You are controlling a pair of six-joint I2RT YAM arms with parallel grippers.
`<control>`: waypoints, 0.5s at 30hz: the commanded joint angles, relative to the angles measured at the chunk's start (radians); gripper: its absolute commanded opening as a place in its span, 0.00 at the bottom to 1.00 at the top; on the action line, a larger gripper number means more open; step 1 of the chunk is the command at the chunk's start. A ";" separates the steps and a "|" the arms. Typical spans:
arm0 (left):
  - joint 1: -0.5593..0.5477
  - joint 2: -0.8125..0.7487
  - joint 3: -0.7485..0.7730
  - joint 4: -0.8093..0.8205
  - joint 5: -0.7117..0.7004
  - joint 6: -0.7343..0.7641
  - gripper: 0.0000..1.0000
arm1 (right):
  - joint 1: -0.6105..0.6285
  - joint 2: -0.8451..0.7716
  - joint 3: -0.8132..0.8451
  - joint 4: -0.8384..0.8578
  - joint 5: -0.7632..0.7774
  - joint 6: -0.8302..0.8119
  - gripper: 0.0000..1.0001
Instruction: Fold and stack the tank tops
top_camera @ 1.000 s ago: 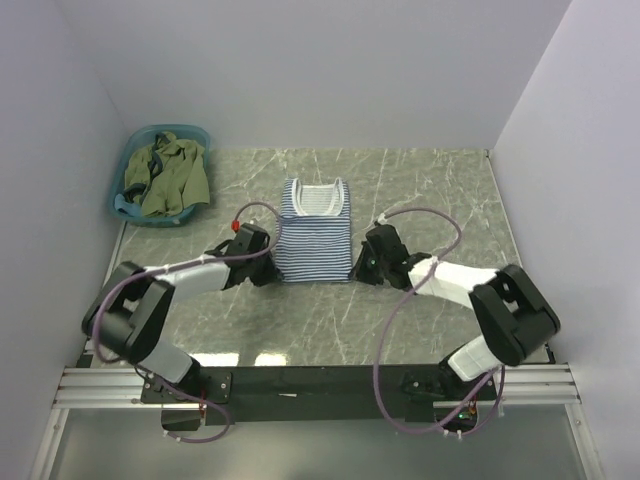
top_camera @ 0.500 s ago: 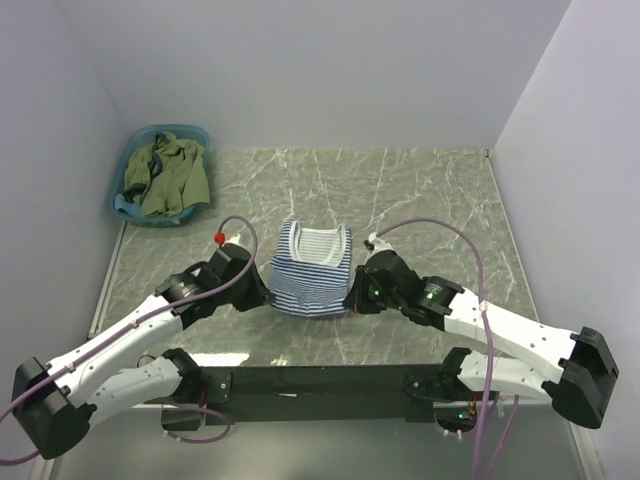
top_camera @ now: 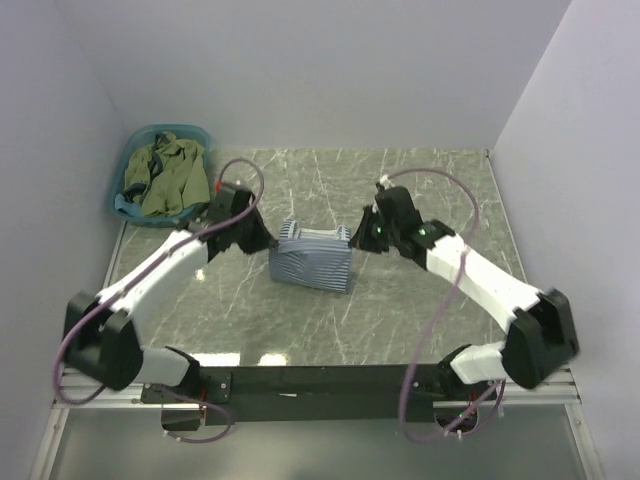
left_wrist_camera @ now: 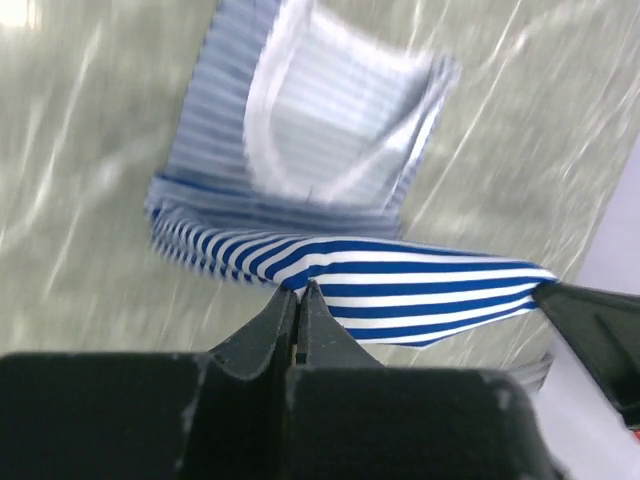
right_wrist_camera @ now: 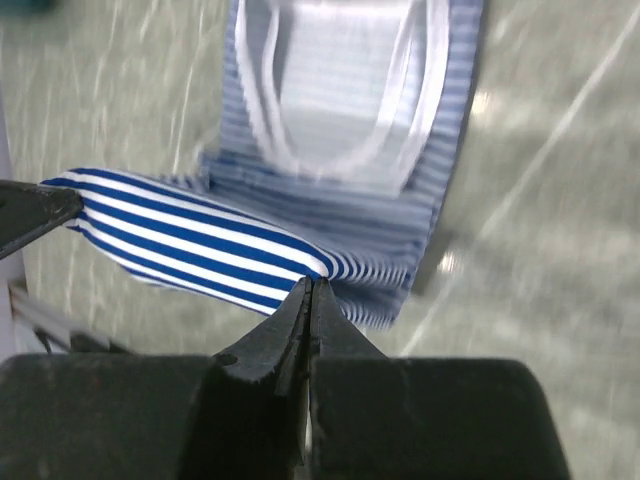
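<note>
We see the striped tank top (top_camera: 312,265) near the middle of the marbled surface (top_camera: 430,190). It is doubled on itself, with one edge lifted and stretched taut between our two arms. Our left pincer (left_wrist_camera: 298,292) is clamped on the left corner of that raised edge, and our right pincer (right_wrist_camera: 309,284) is clamped on the right corner. In both wrist views the fingers are pressed together with striped cloth caught at their tips. Beneath the taut band, the part with the white-trimmed neckline seems to lie flat on the surface, though blur softens it. In the far left corner the teal basin (top_camera: 150,131) holds the olive green tank top (top_camera: 170,180), crumpled, well apart from both arms.
</note>
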 commanded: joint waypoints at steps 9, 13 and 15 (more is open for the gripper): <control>0.200 0.675 0.491 0.316 0.180 0.056 0.02 | -0.255 0.640 0.527 0.118 -0.184 -0.099 0.00; 0.232 0.873 0.636 0.453 0.254 0.053 0.31 | -0.313 0.792 0.605 0.167 -0.188 -0.083 0.00; 0.244 0.915 0.712 0.487 0.307 0.044 0.50 | -0.335 0.814 0.642 0.143 -0.160 -0.086 0.00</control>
